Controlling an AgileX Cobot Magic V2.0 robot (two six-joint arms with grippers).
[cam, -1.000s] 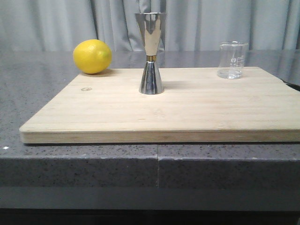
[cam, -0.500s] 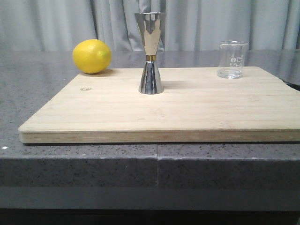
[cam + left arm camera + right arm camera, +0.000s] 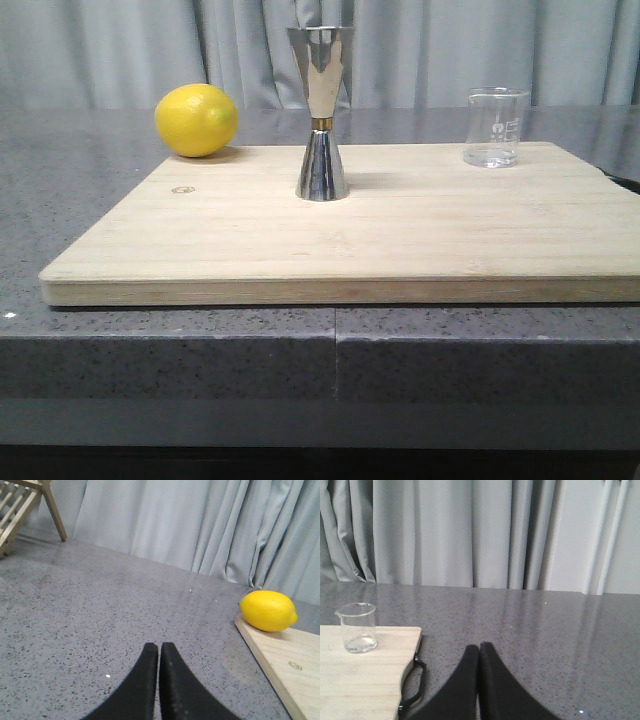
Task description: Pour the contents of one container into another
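Note:
A small clear glass beaker (image 3: 494, 127) with white printed marks stands upright at the back right of the wooden board (image 3: 360, 235); the right wrist view also catches the beaker (image 3: 357, 628). The shiny steel hourglass jigger (image 3: 321, 112) with a gold band stands upright mid-board, to the left of the beaker. My left gripper (image 3: 159, 647) is shut and empty over the grey counter, off the board's left side. Shut and empty too, my right gripper (image 3: 479, 647) hangs over the counter beyond the board's right end. Neither gripper shows in the front view.
A yellow lemon (image 3: 197, 120) lies at the board's back left corner, also seen as the lemon (image 3: 268, 610) from the left wrist. A black handle (image 3: 415, 681) sticks out of the board's right end. A wooden rack (image 3: 22, 502) stands far left. Grey curtains hang behind.

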